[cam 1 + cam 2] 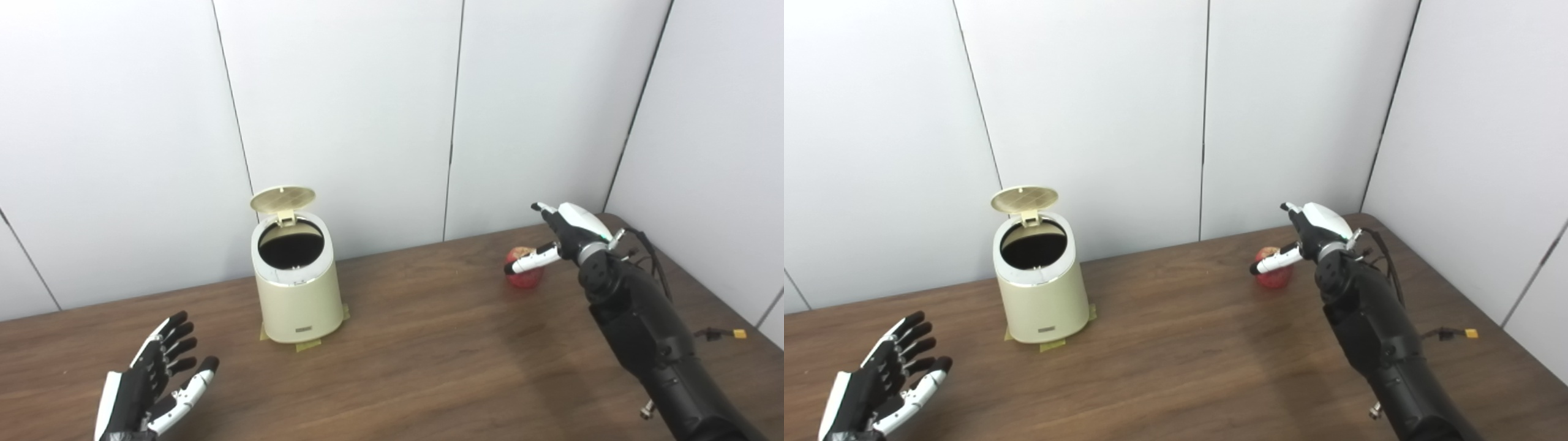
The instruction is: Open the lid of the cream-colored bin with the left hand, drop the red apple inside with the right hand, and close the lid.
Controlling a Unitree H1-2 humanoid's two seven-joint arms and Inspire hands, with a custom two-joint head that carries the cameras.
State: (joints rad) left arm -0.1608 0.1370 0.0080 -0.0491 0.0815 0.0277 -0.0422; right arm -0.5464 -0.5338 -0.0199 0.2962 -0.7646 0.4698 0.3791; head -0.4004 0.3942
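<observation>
My right hand (566, 236) hovers with fingers spread, holding nothing, thumb crossing in front of the red apple (524, 274) on the table (429, 361) just below it. Far to its left the cream-colored bin (298, 288) stands upright, long axis vertical, lid (283, 199) tipped up and back; my left hand (153, 383) hovers nearer me beyond it, fingers apart and empty.

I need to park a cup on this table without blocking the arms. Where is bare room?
The widest bare patch lies mid-table, between the cream bin and the red apple, running to the near edge. Crowded: the near left corner under the open left hand, and the right side, where the right hand reaches over the apple and a cable lies.
</observation>
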